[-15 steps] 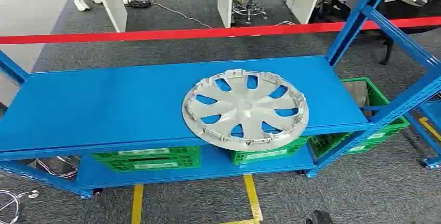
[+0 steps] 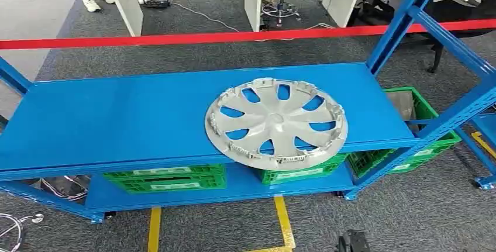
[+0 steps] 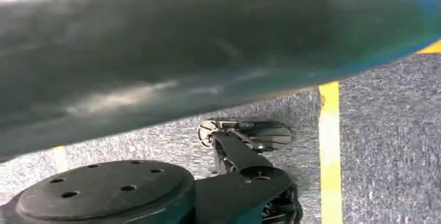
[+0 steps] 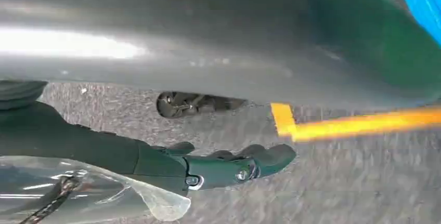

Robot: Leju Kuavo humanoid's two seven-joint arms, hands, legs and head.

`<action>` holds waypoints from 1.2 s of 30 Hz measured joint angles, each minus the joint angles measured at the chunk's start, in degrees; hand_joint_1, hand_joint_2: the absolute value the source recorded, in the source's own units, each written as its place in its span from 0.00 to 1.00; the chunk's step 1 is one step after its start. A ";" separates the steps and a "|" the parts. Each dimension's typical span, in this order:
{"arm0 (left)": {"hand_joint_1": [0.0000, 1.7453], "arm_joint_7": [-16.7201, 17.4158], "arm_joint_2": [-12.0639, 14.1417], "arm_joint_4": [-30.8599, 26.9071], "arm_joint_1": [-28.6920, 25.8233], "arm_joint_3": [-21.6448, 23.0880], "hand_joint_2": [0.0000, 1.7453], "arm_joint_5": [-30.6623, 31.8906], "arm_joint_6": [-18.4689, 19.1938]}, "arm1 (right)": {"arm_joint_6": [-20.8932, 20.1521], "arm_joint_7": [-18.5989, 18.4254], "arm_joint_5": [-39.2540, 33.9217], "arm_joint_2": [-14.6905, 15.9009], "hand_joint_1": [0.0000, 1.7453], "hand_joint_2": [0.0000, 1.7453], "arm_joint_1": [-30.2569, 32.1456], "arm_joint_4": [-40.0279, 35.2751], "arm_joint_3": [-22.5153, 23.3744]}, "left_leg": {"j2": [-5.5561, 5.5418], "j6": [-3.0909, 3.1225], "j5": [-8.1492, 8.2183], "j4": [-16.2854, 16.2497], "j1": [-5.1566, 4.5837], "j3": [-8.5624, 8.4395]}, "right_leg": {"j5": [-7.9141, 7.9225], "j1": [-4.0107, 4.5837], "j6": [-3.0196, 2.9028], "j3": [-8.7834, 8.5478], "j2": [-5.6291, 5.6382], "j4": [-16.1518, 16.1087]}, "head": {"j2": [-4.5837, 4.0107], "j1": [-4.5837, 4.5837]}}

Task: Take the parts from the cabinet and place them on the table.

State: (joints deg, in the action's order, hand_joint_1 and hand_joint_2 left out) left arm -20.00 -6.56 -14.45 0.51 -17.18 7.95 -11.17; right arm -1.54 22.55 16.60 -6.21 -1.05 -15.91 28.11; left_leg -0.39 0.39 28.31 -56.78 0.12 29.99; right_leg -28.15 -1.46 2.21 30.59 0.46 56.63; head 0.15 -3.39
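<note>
— Where it lies on the blue shelf (image 2: 117, 117), is the hubcap (image 2: 276, 124) flat?
— Flat, overhanging the front edge toward five o'clock, green crates (image 2: 166, 179) below.
— The hands?
— The right hand (image 4: 229, 166) hangs over grey carpet (image 4: 338, 182), fingers stretched out, grasping nothing. The left hand's state I cannot tell.

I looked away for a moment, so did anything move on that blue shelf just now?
Hardly anything. The silver wheel cover lies where it was on the blue shelf, overhanging its front edge, and the green crates below have not moved. A dark part of the robot at the bottom edge has crept slightly up into the head view.
</note>
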 joint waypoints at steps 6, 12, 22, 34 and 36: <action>0.00 -0.39 0.00 0.61 0.27 0.00 0.00 5.16 1.80 | -15.29 6.77 14.01 -2.49 0.00 0.00 -0.66 1.73 -5.28 | -0.01 0.00 0.00 0.00 0.03 -0.01 | 0.00 0.03 0.00 0.02 -0.03 0.00 | 0.00 0.02; 0.00 -0.39 -0.02 1.09 0.60 0.00 0.00 9.82 2.98 | -23.65 14.30 22.20 -4.64 0.00 1.00 -1.14 2.47 -14.04 | -0.01 -0.03 -0.03 0.00 0.07 0.01 | 0.00 0.05 -0.01 0.01 -0.01 0.04 | 0.00 0.00; 0.00 -0.39 -0.02 1.31 0.99 0.00 0.00 13.73 3.83 | -33.19 17.42 16.10 -5.33 0.00 1.00 -0.58 -4.37 -34.77 | -0.01 -0.03 -0.02 0.00 0.04 0.00 | 0.00 0.04 0.00 0.01 -0.02 0.03 | 0.00 0.00; 0.00 -0.09 -0.15 1.44 1.10 -1.95 0.00 14.67 2.73 | -9.12 16.44 3.41 -4.20 0.00 1.00 -2.65 -15.26 -59.79 | -0.01 -0.05 -0.05 0.00 0.06 -0.01 | 0.01 0.05 -0.01 0.02 0.01 0.06 | 0.00 0.02; 0.00 -1.16 -0.44 1.44 0.99 -3.32 0.00 14.71 1.99 | 4.45 12.21 9.58 -3.30 0.00 1.00 -2.54 -21.43 -64.60 | -0.04 -0.02 -0.07 0.00 0.05 0.01 | 0.01 0.04 -0.01 0.00 -0.06 0.06 | 0.00 0.02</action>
State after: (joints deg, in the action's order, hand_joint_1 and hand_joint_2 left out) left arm -21.16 -7.00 -13.00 1.50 -20.50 22.67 -9.18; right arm 2.91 34.76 26.18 -9.51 -3.58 -37.34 -36.49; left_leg -0.43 0.38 28.23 -56.78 0.17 30.00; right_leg -28.13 -1.42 2.20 30.60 0.39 56.69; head 0.15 -3.37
